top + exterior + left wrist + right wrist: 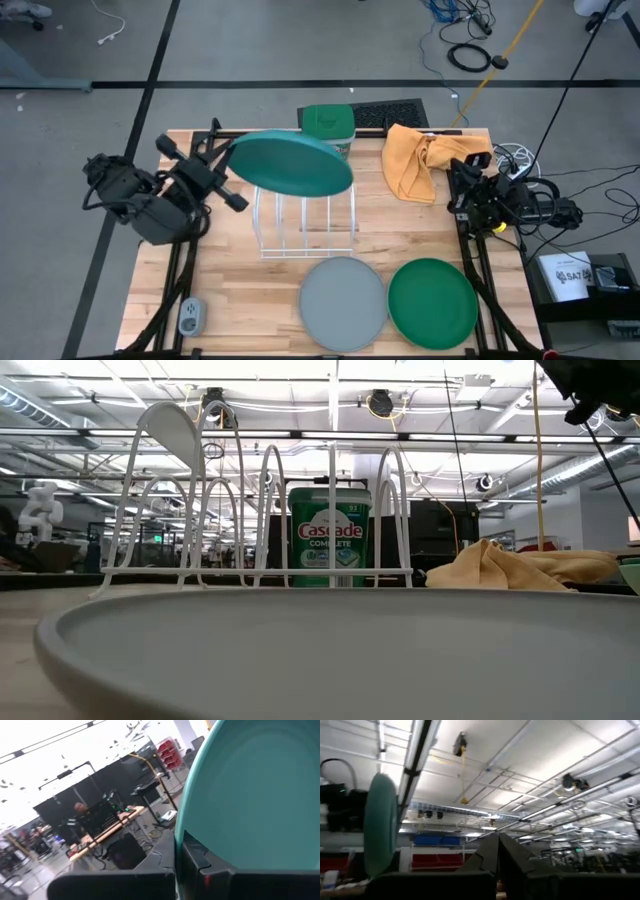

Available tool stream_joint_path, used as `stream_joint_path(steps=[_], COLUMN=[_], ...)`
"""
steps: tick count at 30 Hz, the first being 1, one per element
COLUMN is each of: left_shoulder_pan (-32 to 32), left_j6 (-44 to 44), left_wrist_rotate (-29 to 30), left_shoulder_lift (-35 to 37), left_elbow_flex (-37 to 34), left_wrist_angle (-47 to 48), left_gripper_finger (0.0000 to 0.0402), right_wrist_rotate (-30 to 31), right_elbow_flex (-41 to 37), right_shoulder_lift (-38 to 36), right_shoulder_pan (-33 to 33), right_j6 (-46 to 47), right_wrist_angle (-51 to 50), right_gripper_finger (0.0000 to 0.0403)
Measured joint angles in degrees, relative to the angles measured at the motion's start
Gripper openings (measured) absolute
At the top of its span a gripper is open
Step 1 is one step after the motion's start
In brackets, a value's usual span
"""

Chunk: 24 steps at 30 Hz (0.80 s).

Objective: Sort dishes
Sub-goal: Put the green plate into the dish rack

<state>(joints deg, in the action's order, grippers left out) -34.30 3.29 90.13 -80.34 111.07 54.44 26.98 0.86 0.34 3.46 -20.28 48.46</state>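
Observation:
My left gripper [228, 172] is shut on a teal plate [292, 165], which it holds in the air over the white wire rack [305, 225]. The plate fills the right part of the left wrist view [260, 795] and shows edge-on in the right wrist view [380, 832]. A light grey plate [343, 303] and a green plate [432, 303] lie flat on the table near its front edge. My right gripper [497, 857] is shut and empty; its arm [480, 195] waits at the table's right edge. My left gripper pinches the teal plate's rim [181, 827] between its two fingers, one finger [195, 865] on the plate's hollow face. It comes at the plate from the table's left. The plate is lifted clear and tilted, above the rack.
A green detergent tub [328, 122] stands behind the rack at the far edge, with a yellow cloth [412, 160] to its right. The grey plate's rim [300, 650] fills the low view's foreground. A small grey device [191, 317] lies at the front left corner.

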Motion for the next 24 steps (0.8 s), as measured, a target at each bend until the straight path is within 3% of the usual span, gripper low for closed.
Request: stream_joint_path(steps=[14, 19, 24], left_shoulder_pan=[2.07, 2.27, 3.33], left_j6=[-0.03, -1.42, -1.40], left_wrist_rotate=[-0.17, -0.24, -0.20], left_shoulder_lift=[-3.74, -5.52, -5.94], left_elbow_flex=[-0.07, -0.07, -0.07], left_wrist_angle=[2.38, 2.34, 2.05], left_gripper_finger=[0.0000, 0.0000, 0.0000], right_wrist_rotate=[-3.11, -7.35, -7.84], right_elbow_flex=[1.24, 10.46, 24.10], right_shoulder_lift=[0.02, 3.74, 16.33], right_shoulder_pan=[-0.02, -0.02, -0.02], right_j6=[9.65, 10.03, 8.29], right_wrist_angle=[2.44, -9.71, -20.02], right_gripper_finger=[0.0009, 0.0009, 0.0009])
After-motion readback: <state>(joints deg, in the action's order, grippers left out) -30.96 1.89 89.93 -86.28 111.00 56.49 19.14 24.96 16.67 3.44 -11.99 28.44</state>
